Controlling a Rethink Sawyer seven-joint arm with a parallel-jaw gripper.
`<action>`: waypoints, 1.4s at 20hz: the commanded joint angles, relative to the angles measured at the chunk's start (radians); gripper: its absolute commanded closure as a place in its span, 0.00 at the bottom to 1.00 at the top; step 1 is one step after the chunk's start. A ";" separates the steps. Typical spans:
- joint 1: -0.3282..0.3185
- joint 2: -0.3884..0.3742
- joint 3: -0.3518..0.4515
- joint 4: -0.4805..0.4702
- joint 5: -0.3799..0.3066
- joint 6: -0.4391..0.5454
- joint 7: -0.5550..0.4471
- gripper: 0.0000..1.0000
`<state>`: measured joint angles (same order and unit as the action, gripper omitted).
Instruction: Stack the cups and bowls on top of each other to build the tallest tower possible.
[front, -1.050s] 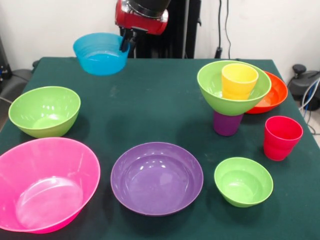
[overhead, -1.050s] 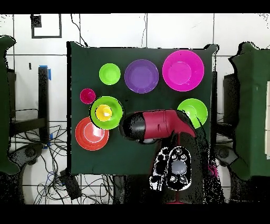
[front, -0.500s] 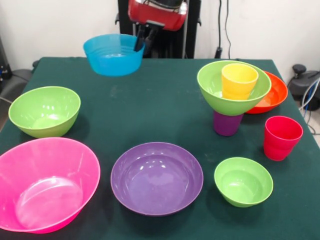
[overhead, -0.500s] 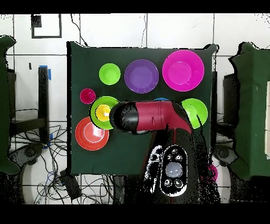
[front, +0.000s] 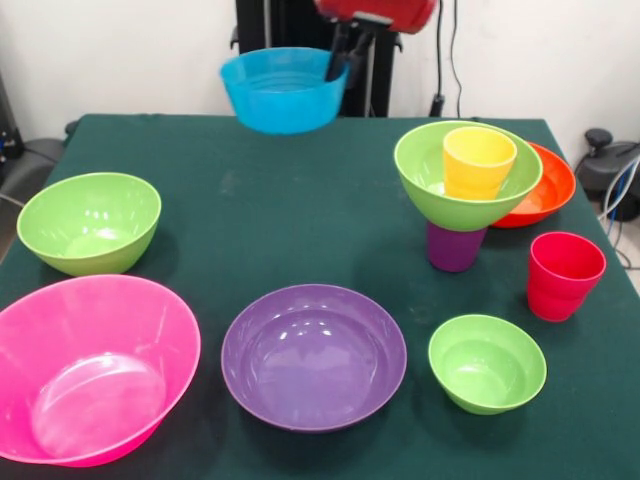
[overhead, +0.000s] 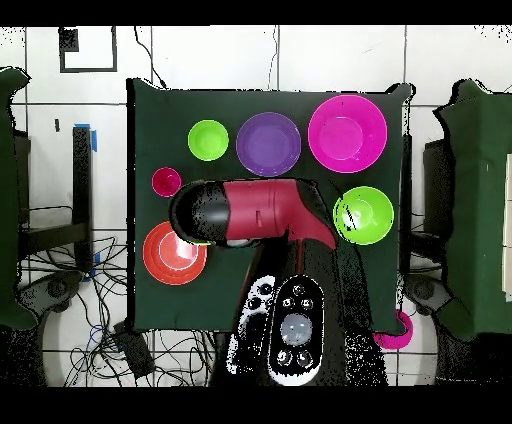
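The claw comes down from the top of the front view and grips the rim of the blue bowl, one finger inside it and one outside, holding the bowl in the air above the far edge of the green desk. The tower stands to the right: a purple cup on the cloth, a lime green bowl sitting on it, and a yellow-orange cup upright inside that bowl. Just behind it lies the wide orange-red bowl, partly hidden by the tower. The red cup stands alone on the cloth to the right of the tower, and a small green bowl sits in front of both. The wide purple bowl rests near the middle front, the large hot pink bowl at the front left corner, and another green bowl behind it. In the overhead view the red arm stretches across the desk (covering the tower and the blue bowl).
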<state>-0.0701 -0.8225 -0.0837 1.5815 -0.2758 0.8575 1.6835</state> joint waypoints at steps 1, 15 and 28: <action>0.068 0.000 0.068 -0.031 0.049 0.149 0.132 1.00; 0.180 0.051 0.022 -0.053 0.130 0.172 0.248 1.00; 0.250 0.136 -0.001 -0.117 0.168 0.213 0.366 1.00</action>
<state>0.1611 -0.7776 -0.1177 1.5071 -0.1274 0.9847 1.8449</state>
